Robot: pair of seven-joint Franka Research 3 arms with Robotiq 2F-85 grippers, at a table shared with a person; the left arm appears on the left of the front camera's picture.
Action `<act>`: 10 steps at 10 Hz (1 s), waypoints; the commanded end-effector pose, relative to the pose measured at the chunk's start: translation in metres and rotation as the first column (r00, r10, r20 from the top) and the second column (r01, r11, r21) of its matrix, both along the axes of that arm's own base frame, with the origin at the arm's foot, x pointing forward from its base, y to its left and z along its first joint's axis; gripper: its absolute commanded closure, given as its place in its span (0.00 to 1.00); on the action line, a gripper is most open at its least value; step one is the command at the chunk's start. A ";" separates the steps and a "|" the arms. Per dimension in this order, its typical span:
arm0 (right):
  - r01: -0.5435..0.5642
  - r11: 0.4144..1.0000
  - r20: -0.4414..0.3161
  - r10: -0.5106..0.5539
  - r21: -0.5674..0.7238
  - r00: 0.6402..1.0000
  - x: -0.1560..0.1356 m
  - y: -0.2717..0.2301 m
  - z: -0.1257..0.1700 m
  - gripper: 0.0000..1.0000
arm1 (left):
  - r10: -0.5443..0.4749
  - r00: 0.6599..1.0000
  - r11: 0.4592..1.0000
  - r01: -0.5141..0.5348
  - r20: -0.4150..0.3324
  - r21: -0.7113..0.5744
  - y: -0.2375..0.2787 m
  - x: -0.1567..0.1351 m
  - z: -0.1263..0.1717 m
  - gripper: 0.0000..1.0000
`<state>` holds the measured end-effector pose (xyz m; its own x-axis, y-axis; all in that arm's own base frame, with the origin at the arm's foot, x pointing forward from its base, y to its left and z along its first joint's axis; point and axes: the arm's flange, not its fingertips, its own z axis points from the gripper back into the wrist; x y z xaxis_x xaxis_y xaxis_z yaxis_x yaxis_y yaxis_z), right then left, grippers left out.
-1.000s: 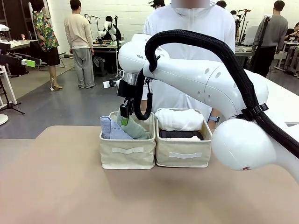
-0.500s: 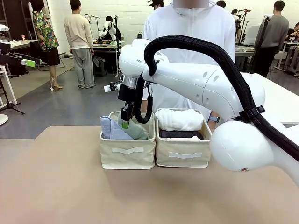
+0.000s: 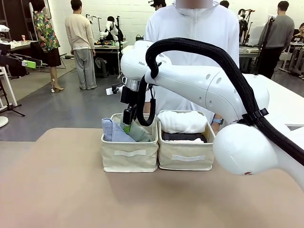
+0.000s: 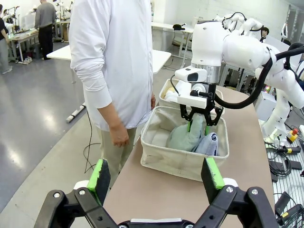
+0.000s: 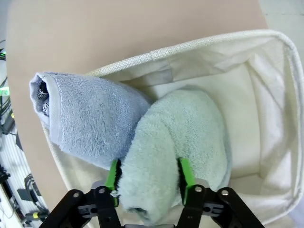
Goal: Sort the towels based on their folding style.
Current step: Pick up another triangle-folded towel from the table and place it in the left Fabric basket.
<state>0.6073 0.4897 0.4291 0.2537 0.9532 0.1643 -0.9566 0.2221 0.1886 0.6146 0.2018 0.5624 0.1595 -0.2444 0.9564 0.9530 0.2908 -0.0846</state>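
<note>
since the sage green towel is light, soft terry that squashes, best pinched around its thick middle, it lies in the left bin against the lavender-blue towel, the right gripper having parted off it and dipped slightly (left gripper wide open).

Beyond my tan, matte tabletop a glossy grey concrete floor is stretching back to a white block wall, and overhead light is glaring off it in pale patches. Several people are standing around cluttered workbenches at the far end.
</note>
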 end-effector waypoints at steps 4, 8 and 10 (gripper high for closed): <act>-0.027 0.999 -0.013 0.027 -0.032 1.000 0.031 0.019 0.004 0.00 | 0.008 1.000 1.000 -0.008 0.007 -0.015 -0.001 0.000 0.001 0.00; -0.022 0.999 -0.013 0.022 -0.029 1.000 0.031 0.019 0.005 0.00 | 0.008 1.000 1.000 -0.008 0.007 -0.015 -0.001 0.000 0.001 0.00; -0.015 0.999 -0.020 0.014 -0.028 1.000 0.031 0.018 0.004 0.00 | 0.008 1.000 1.000 -0.008 0.007 -0.015 -0.001 0.000 0.001 0.00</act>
